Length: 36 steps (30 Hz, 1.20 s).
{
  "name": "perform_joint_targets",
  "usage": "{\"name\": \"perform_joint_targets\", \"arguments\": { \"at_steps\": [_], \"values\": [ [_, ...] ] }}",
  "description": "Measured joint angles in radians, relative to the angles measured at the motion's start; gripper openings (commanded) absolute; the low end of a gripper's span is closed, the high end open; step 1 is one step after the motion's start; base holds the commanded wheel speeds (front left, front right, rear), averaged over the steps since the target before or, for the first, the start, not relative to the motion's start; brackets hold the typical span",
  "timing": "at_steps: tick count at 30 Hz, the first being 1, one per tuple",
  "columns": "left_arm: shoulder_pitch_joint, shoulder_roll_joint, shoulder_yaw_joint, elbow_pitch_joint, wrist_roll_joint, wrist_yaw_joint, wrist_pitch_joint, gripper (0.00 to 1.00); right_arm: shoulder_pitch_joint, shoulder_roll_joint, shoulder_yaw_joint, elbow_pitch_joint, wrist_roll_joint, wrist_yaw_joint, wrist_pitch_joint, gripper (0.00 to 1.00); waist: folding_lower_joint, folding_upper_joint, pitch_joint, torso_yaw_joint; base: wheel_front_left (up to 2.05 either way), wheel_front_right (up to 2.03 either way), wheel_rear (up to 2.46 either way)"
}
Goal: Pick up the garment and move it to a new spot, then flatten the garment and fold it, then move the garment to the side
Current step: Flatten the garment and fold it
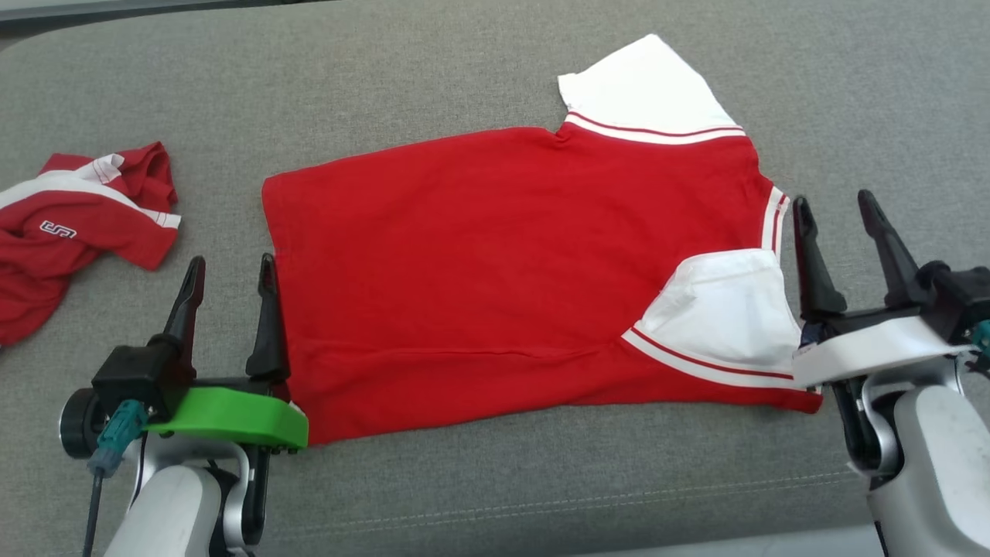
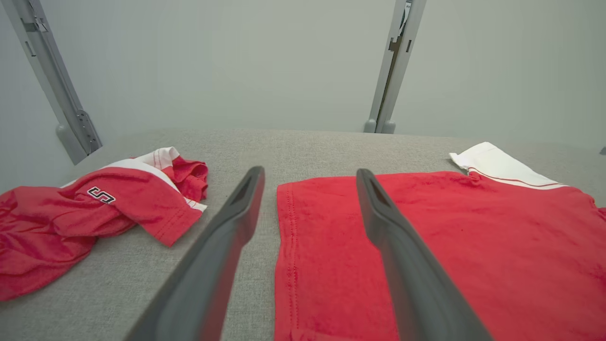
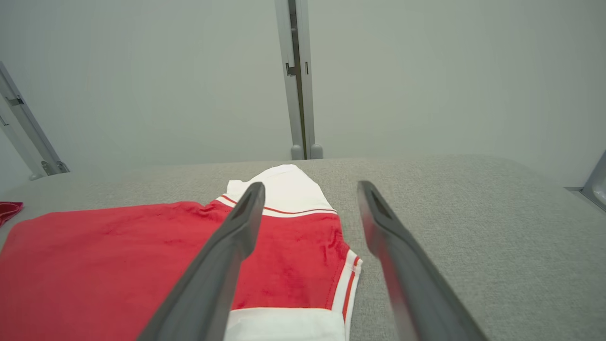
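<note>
A red garment (image 1: 495, 263) with white sleeves lies spread flat on the grey cushion, hem to the left and collar to the right. Its near sleeve (image 1: 723, 313) is folded in over the body; the far sleeve (image 1: 642, 89) sticks out at the back. My left gripper (image 1: 230, 275) stands open at the hem's near-left corner, with the hem edge (image 2: 284, 246) between its fingers in the left wrist view. My right gripper (image 1: 835, 207) stands open just right of the collar end. In the right wrist view the collar trim (image 3: 348, 279) lies between the fingers. Neither gripper holds anything.
A second red and white garment (image 1: 73, 228) lies crumpled at the cushion's left edge, also seen as a heap (image 2: 85, 213) in the left wrist view. Grey metal posts (image 3: 298, 80) stand behind the cushion against a pale wall. Bare cushion (image 1: 851, 85) extends to the right.
</note>
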<state>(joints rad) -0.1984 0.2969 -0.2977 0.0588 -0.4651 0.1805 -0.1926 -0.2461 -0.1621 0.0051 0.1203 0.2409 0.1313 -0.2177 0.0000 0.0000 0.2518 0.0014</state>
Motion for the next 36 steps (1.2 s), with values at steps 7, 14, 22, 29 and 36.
{"name": "perform_joint_targets", "arguments": {
  "at_steps": [7,14,22,29,36],
  "values": [
    [-0.112,-0.001,-0.025,0.018,-0.01,-0.04,0.062,1.0,-0.174,-0.094,0.003,0.087,0.056,0.0,0.044,1.0,0.0,0.0,0.07,0.009,0.0,0.0,0.0],
    [-0.251,-0.004,-0.037,0.084,-0.061,-0.095,0.165,1.0,-0.377,-0.188,0.04,0.233,0.122,-0.001,0.093,1.0,0.0001,0.0,0.153,0.026,0.0,0.0,0.0],
    [-0.409,-0.016,-0.026,0.198,-0.126,-0.148,0.246,1.0,-0.615,-0.263,0.131,0.402,0.168,0.0,0.164,1.0,0.0001,0.0,0.245,0.055,0.0,0.0,0.0],
    [-0.506,-0.027,-0.024,0.301,-0.172,-0.193,0.291,1.0,-0.792,-0.274,0.225,0.538,0.189,0.0,0.226,1.0,0.0002,0.0,0.318,0.087,0.0,0.0,0.0],
    [-0.582,-0.042,-0.034,0.37,-0.217,-0.235,0.343,1.0,-0.907,-0.268,0.301,0.654,0.227,0.0,0.254,1.0,0.0001,0.0,0.369,0.12,0.0,0.0,0.0]
  ]
}}
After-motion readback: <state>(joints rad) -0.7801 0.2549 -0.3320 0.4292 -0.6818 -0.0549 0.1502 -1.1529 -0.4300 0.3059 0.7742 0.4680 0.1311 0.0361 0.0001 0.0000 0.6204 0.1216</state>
